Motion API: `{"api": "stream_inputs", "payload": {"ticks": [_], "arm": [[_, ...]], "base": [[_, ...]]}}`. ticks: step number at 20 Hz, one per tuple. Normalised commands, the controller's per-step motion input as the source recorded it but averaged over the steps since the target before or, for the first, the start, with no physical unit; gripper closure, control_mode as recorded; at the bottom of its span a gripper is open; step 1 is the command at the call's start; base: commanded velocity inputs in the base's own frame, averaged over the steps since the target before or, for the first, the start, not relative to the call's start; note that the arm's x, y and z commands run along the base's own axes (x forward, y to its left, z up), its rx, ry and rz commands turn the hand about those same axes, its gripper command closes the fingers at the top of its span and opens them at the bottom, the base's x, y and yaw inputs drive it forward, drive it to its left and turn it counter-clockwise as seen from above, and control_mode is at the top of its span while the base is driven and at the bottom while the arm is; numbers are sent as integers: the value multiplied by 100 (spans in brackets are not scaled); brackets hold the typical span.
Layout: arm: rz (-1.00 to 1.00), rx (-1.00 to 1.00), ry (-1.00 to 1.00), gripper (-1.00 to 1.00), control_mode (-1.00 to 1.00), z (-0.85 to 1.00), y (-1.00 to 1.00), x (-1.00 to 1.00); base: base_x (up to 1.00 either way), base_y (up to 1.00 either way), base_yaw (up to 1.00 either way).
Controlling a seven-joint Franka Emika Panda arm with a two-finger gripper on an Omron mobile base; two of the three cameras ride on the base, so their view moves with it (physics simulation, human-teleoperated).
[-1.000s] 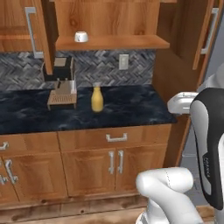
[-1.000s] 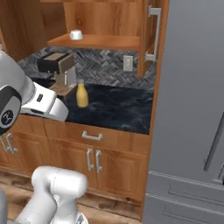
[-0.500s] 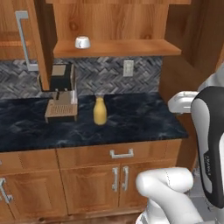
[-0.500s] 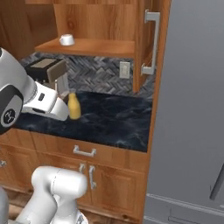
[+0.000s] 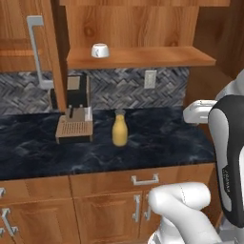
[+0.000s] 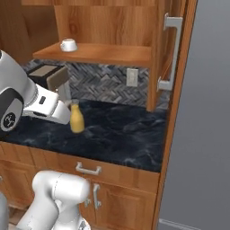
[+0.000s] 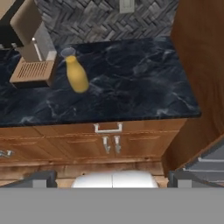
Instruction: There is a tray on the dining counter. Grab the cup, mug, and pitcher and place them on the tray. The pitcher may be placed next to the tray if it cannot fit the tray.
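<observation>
The mustard-yellow pitcher point(image 5: 119, 128) point(image 6: 77, 117) point(image 7: 76, 74) stands upright on the black marble counter point(image 5: 157, 143) backed by herringbone tiles. The small white mug point(image 5: 99, 50) point(image 6: 68, 44) sits on the open wooden shelf point(image 5: 157, 57) above it. My gripper point(image 7: 113, 179) is open with nothing between its fingertips point(image 7: 41, 179). In the hand view it hangs well back from the counter's front edge, and the pitcher is up and to the left of it. The tray, the cup and the dining counter are out of view.
A coffee machine point(image 5: 76, 112) point(image 7: 33, 52) stands just left of the pitcher. A wall outlet point(image 5: 150, 78) is on the tiles behind. A tall cabinet with a metal handle point(image 6: 170, 49) and a grey fridge point(image 6: 206, 112) close off the counter's right end. Drawers and cabinet doors point(image 7: 109, 142) lie below.
The whole picture has shifted: the base has moved, and the counter, pitcher and shelf now look nearer and lie further right in the left base view. The gripper stays open.
</observation>
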Motion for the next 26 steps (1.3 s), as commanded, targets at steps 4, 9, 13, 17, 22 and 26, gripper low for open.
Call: {"api": "stream_inputs", "payload": {"ticks": [4, 9, 13, 17, 22, 26], "arm": [[0, 0, 0, -100, 100, 0, 0, 0], [0, 0, 0, -100, 100, 0, 0, 0], [0, 0, 0, -100, 100, 0, 0, 0], [0, 0, 0, -100, 100, 0, 0, 0], [0, 0, 0, -100, 100, 0, 0, 0], [0, 0, 0, -100, 100, 0, 0, 0]], "base": [[49, 35, 0], [51, 37, 0], [47, 31, 0], [34, 19, 0], [29, 10, 0], [24, 5, 0]]}}
